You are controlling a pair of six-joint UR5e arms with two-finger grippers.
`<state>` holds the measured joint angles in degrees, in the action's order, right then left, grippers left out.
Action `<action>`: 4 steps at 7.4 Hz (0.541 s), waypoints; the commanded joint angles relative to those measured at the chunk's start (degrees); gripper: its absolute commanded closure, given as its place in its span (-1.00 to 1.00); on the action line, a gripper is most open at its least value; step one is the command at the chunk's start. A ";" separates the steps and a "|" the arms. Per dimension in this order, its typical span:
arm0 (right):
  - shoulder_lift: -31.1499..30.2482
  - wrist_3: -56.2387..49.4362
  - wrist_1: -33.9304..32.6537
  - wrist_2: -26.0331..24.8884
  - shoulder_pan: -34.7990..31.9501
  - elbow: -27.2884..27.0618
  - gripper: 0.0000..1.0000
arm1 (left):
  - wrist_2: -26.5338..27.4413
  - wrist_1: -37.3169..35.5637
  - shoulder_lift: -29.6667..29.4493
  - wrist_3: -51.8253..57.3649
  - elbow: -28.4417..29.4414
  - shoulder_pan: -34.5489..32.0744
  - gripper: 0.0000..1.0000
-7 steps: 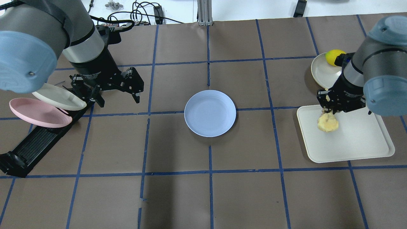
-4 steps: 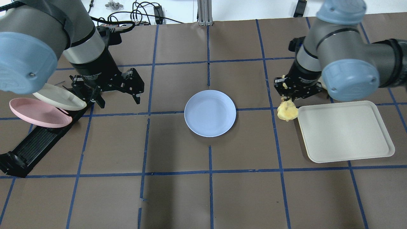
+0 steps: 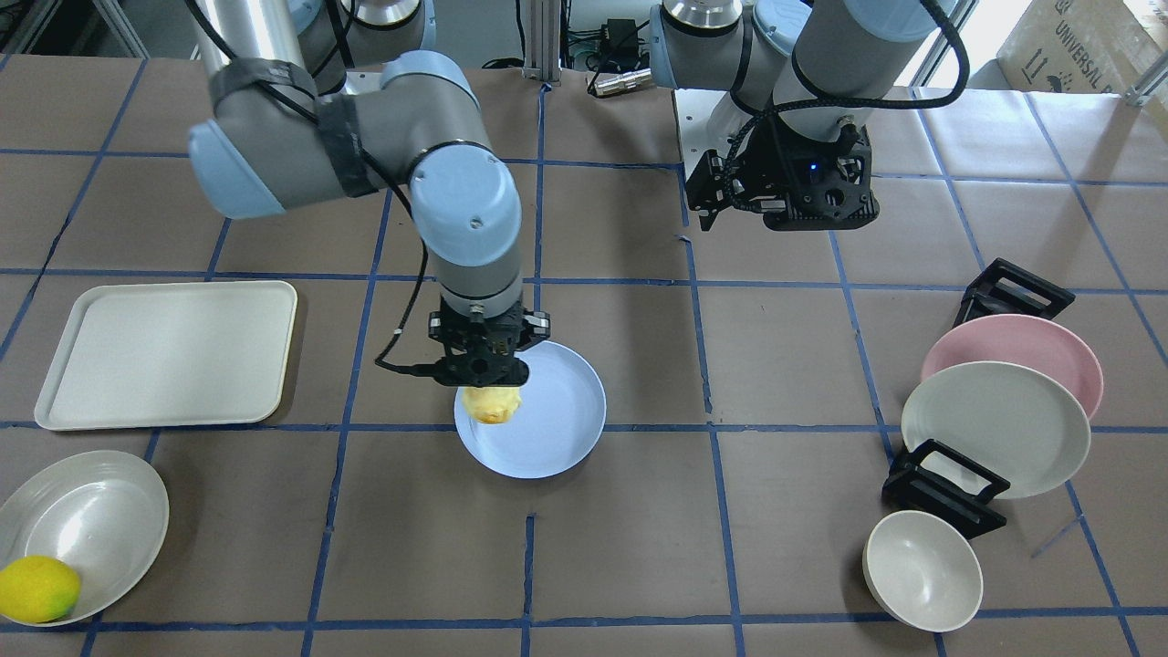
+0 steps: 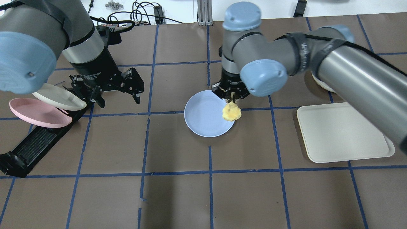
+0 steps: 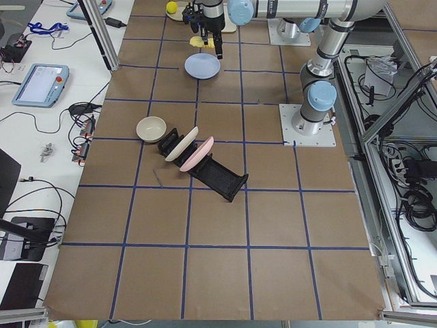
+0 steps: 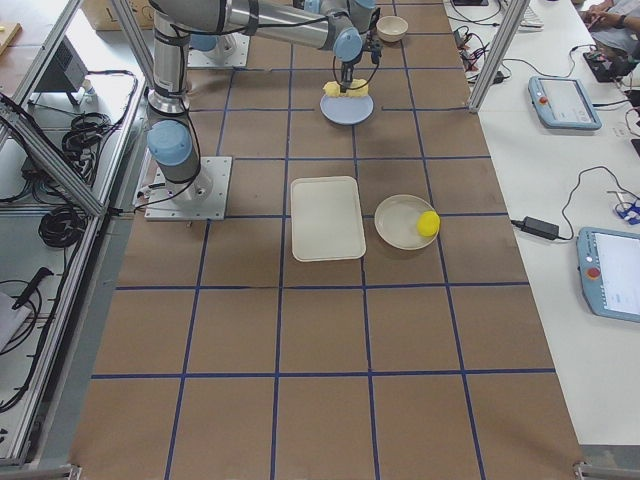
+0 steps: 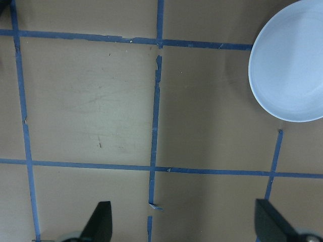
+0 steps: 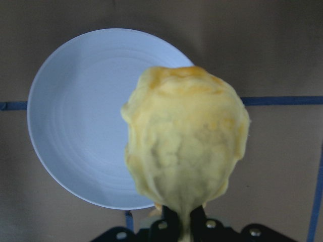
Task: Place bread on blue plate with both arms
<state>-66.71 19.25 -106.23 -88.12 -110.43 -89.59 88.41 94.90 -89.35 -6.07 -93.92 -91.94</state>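
Observation:
The blue plate (image 4: pixel 206 116) lies at the table's middle. My right gripper (image 4: pixel 231 95) is shut on one end of the pale-yellow bread (image 4: pixel 231 112), which hangs down from it above the plate's right rim. The right wrist view shows the bread (image 8: pixel 186 141) hanging over the plate (image 8: pixel 81 116) and the brown table beside it. From the front the bread (image 3: pixel 492 404) is over the plate (image 3: pixel 557 429). My left gripper (image 4: pixel 118 97) is open and empty, above the table left of the plate. Its wrist view shows the plate (image 7: pixel 292 65) at the upper right.
A pink plate (image 4: pixel 38 113) and a cream plate (image 4: pixel 58 97) stand in a black rack (image 4: pixel 31 146) at the left. A cream tray (image 4: pixel 345 133) lies at the right. A lemon (image 3: pixel 36 589) sits in a cream dish (image 3: pixel 91 525). A small bowl (image 3: pixel 922 570) stands near the rack.
My right arm has carried the bread leftward, from over the cream tray to over the blue plate's right rim. The left arm has not moved.

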 commanded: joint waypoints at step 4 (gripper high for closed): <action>7.11 1.15 -0.11 0.23 -3.83 1.71 -0.11 | -0.08 -0.06 -0.30 -0.26 0.22 -0.08 -1.00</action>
<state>-60.70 20.53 -106.34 -87.86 -114.07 -87.77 88.31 94.86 -89.69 -6.31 -93.74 -92.01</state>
